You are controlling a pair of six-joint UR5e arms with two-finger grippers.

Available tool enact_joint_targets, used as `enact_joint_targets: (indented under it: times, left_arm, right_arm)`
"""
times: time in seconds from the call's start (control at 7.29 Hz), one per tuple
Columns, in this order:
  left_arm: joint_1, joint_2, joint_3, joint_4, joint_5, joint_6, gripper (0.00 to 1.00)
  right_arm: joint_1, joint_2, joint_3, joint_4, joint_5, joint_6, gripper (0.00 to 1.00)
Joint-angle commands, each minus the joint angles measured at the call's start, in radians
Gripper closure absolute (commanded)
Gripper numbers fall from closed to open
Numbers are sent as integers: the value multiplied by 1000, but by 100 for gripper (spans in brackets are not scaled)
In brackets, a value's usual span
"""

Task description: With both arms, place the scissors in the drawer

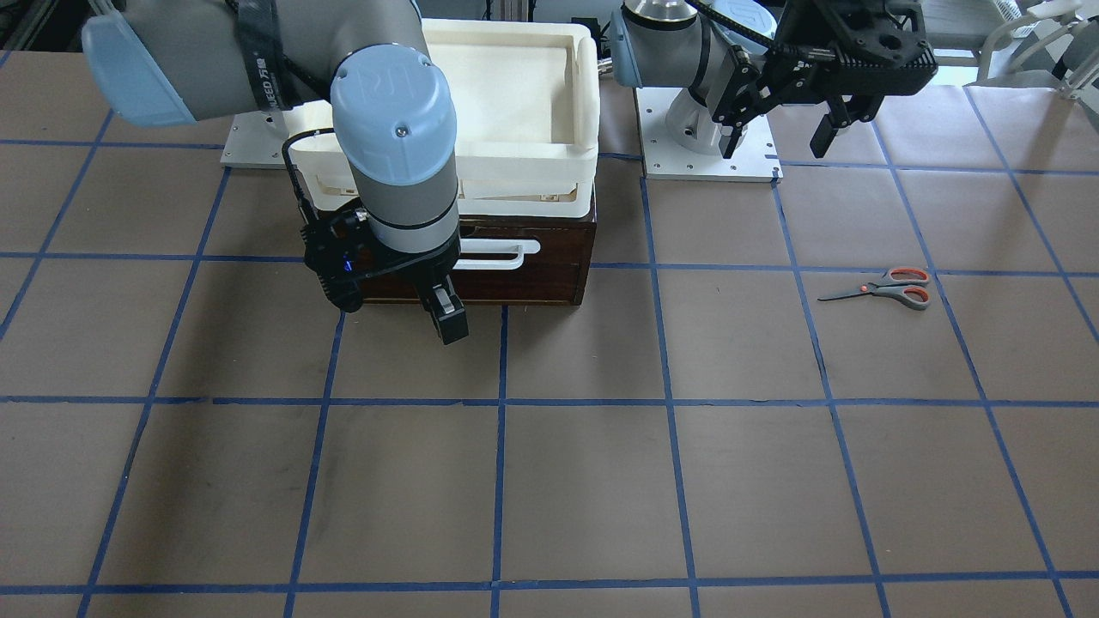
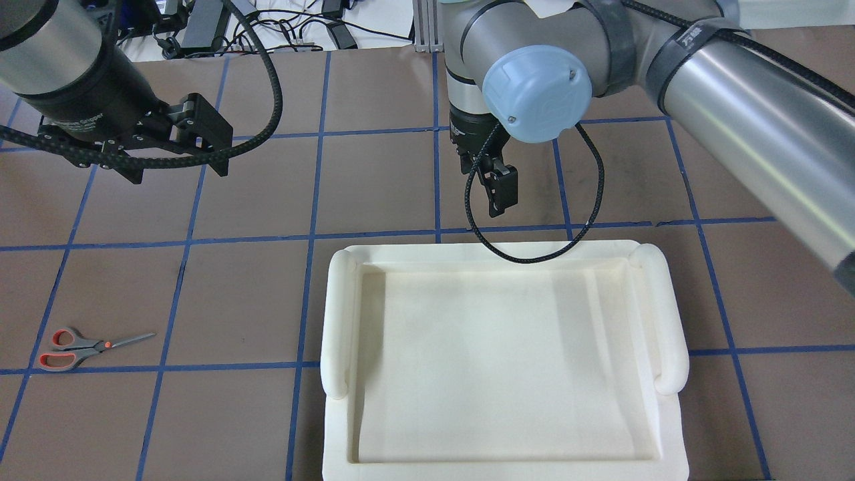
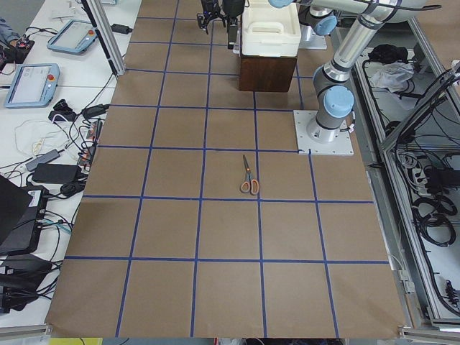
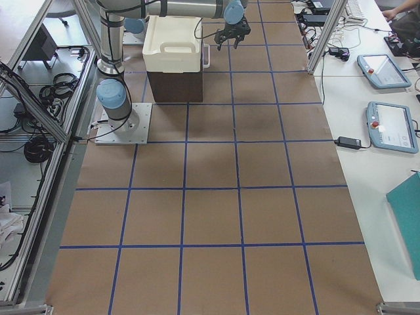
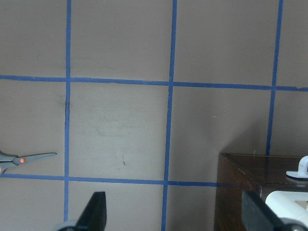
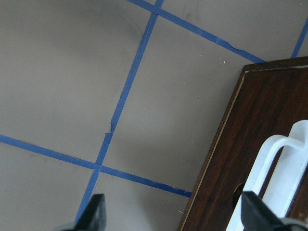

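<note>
The scissors (image 1: 889, 288) lie flat on the brown table, blades shut; they also show in the overhead view (image 2: 80, 347) and at the left edge of the left wrist view (image 5: 19, 160). The drawer's dark brown front (image 1: 549, 275) with its white loop handle (image 1: 502, 255) looks pushed in; its wooden box is visible under the white foam tray (image 1: 584, 94). My right gripper (image 1: 399, 307) is open and empty, just in front of the handle (image 6: 284, 178). My left gripper (image 1: 777, 137) is open and empty, raised above the table, apart from the scissors.
The white foam tray (image 2: 340, 321) sits on top of the brown drawer unit. The arm base plates (image 1: 708, 167) stand beside it. Blue tape lines grid the table. Monitors, cables and pendants lie past the table's edges (image 3: 43, 79).
</note>
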Motion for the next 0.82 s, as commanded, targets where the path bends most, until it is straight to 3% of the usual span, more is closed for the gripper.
enact_joint_targets:
  times: [0.0, 0.69]
  left_arm:
    - [0, 0, 0, 0, 0, 0, 0]
    - [2, 5, -18, 0, -2, 5, 0]
  right_arm:
    - [1, 33, 0, 1, 44, 78, 0]
    - [1, 48, 2, 79, 102, 129, 0]
